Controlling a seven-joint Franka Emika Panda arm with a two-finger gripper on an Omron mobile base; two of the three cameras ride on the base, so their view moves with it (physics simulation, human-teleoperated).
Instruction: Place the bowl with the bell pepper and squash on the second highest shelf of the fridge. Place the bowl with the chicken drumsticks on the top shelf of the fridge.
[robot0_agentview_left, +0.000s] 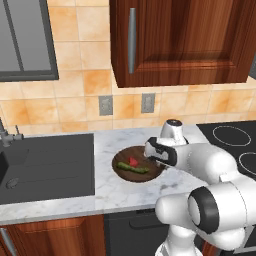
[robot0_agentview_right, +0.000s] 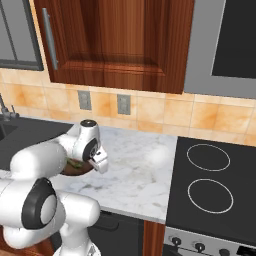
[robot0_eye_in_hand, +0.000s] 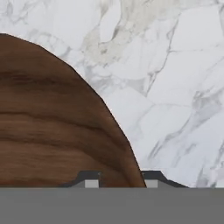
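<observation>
The wooden bowl (robot0_agentview_left: 137, 167) with the bell pepper (robot0_agentview_left: 133, 161) and squash (robot0_agentview_left: 133, 168) sits mid-frame on the marble counter (robot0_agentview_left: 117, 192). The gripper (robot0_eye_in_hand: 118, 180) straddles the bowl's right rim, fingertips (robot0_eye_in_hand: 91, 178) spread either side, apparently set to pinch it.

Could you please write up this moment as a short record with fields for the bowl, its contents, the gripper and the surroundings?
bowl: round brown wooden bowl on the white marble counter, between the dark sink and the black stovetop
contents: small red bell pepper chunk and long dark green squash
gripper: two-finger gripper low at the bowl's rim, one fingertip on each side of it; closure unclear
above: dark wood wall cabinet
</observation>
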